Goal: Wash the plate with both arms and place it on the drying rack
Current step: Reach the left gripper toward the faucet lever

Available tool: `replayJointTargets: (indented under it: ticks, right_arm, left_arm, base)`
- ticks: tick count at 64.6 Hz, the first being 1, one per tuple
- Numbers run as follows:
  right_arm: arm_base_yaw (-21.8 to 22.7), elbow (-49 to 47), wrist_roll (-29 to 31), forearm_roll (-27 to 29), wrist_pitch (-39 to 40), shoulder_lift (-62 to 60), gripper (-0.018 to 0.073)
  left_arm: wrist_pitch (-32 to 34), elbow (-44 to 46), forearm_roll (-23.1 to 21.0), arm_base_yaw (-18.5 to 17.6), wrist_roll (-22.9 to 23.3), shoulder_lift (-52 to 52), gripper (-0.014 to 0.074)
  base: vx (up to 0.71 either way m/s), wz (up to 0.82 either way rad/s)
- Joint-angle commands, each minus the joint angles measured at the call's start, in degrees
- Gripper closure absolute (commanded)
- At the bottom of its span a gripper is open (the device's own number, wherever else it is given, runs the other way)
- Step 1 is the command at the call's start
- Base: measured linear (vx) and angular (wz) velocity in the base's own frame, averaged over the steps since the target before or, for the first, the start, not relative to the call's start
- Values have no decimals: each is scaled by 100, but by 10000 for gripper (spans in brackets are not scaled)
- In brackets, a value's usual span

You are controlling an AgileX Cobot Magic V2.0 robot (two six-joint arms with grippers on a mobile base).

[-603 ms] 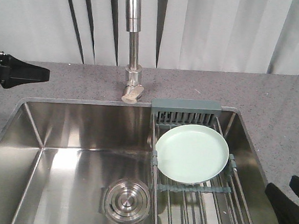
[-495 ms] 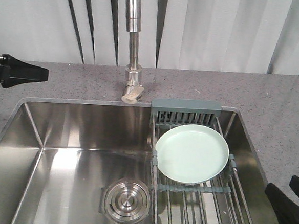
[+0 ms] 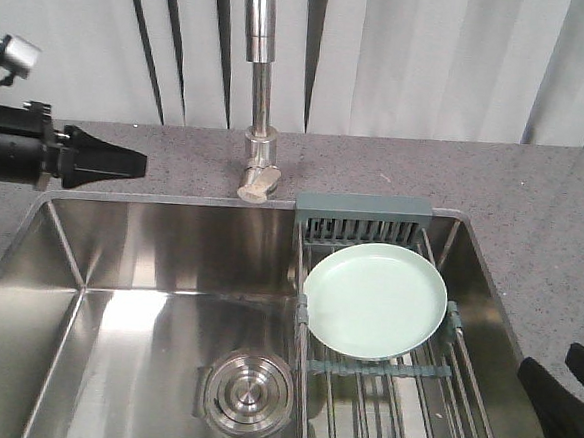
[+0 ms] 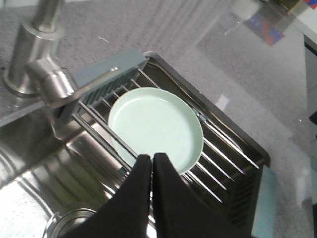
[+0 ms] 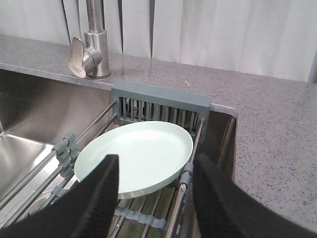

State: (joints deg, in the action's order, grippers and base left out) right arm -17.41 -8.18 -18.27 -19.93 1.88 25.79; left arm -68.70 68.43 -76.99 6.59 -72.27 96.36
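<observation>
At the near right corner of the front view, the right tool [image 3: 572,394] shows as two black fingers spread wide apart with nothing between them. Its wrist camera looks between those fingers at the drying rack.

The stainless steel sink [image 3: 158,270] fills most of the front view, set into a speckled grey surface [image 3: 534,196]. A round steel drain strainer [image 3: 249,393] sits in the basin floor near the front, just left of the rack.

The drying rack [image 3: 365,206] spans the right part of the sink, its steel rods running front to back in a teal-grey plastic frame, with a slotted section at the far end. The pale mint-green plate [image 3: 375,300] lies on the rods in the far half of the rack, face up and slightly tilted, its far edge near the slotted section. The plate holds nothing. The near half of the rack carries only bare rods.

Behind the sink, a steel tap [image 3: 260,86] rises from the surface, its lever pointing toward the basin. Grey curtains hang behind it.

At the far left, the left tool [image 3: 126,160] hovers above the back left corner of the sink, pointing right. Its wrist view shows its two black fingers [image 4: 136,188] pressed almost together, gripping nothing, with the plate beyond their tips.
</observation>
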Motion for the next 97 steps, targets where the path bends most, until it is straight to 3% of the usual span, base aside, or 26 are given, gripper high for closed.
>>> replayJointTargets:
  ticks: [1, 25, 47, 59, 73, 97]
  right_arm:
    - [1, -146, 9, -68, 459, 22, 213]
    - [1, -146, 9, -68, 459, 22, 213]
    - [1, -146, 9, -68, 459, 22, 213]
    - [1, -146, 9, -68, 459, 22, 213]
    - [1, -146, 9, -68, 459, 22, 213]
    - [1, -146, 9, -68, 459, 22, 213]
  left_arm:
    - [-85, 148, -452, -314, -195, 21, 603]
    - [-35, 1529, -431, -1238, -215, 1125, 603]
    - [71, 2837, -244, -1822, 304, 2048, 603]
    - [210, 3319, 334, -1988, 652, 2330, 603]
    - [745, 3350, 624, -2058, 675, 2434, 603]
    - [728, 3581, 627, -2103, 739, 2650, 602]
  base:
    - [0, 0]
    - [0, 0]
    - [0, 0]
    - [0, 0]
    - [0, 0]
    - [0, 0]
